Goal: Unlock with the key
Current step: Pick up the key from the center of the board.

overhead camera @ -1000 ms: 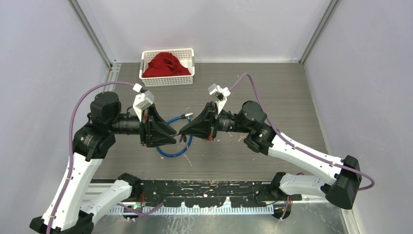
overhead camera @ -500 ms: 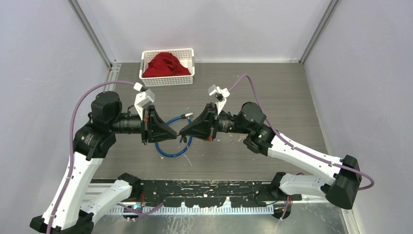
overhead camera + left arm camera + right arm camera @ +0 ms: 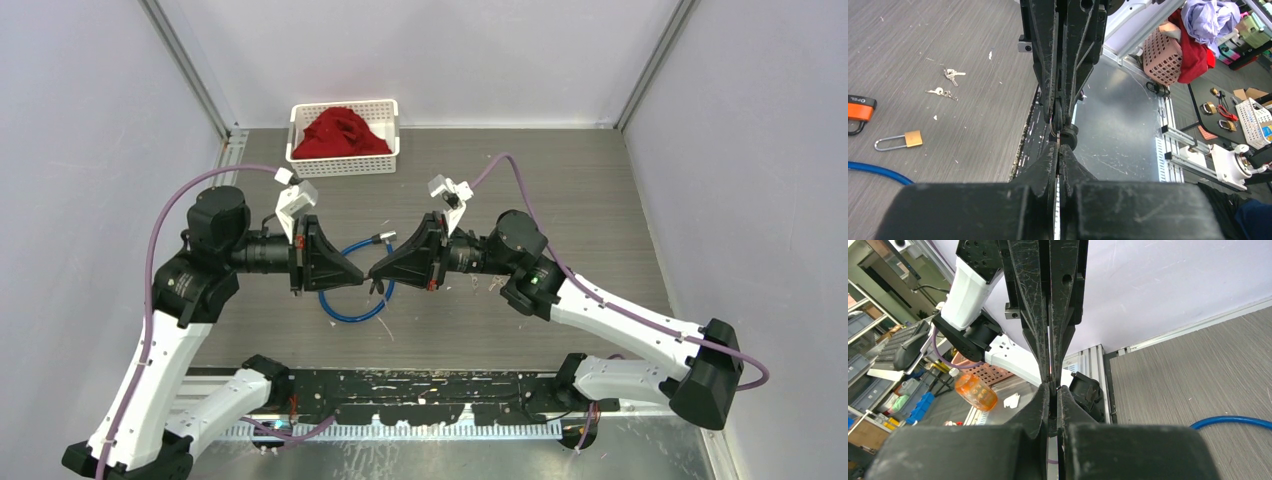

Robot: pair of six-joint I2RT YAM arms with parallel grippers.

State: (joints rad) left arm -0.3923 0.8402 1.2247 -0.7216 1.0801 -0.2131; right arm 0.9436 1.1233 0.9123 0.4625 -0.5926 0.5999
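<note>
Enclosure, three sides, pale lilac-grey panels:
- left wall (image 3: 70, 150), outward of the left gripper (image 3: 359, 275)
- right wall (image 3: 740, 150), outward of the right gripper (image 3: 371, 272)
- back wall (image 3: 430, 50), beyond both

Corner posts, aluminium profile: one (image 3: 190, 75) far-left of the grippers, one (image 3: 655, 65) far-right.

Table top (image 3: 580, 200): grey wood-grain, beneath and around the grippers, with scattered pale flecks.

Near edge, behind the grippers: black mounting plate (image 3: 430, 385) on a bare metal sheet (image 3: 650, 450).

Lighting: even, diffuse, with soft shadows.

Room outside, left wrist view, past the fingertips: pink basket (image 3: 1162, 55), heaped clothes (image 3: 1205, 20), dark side table (image 3: 1200, 107).
</note>
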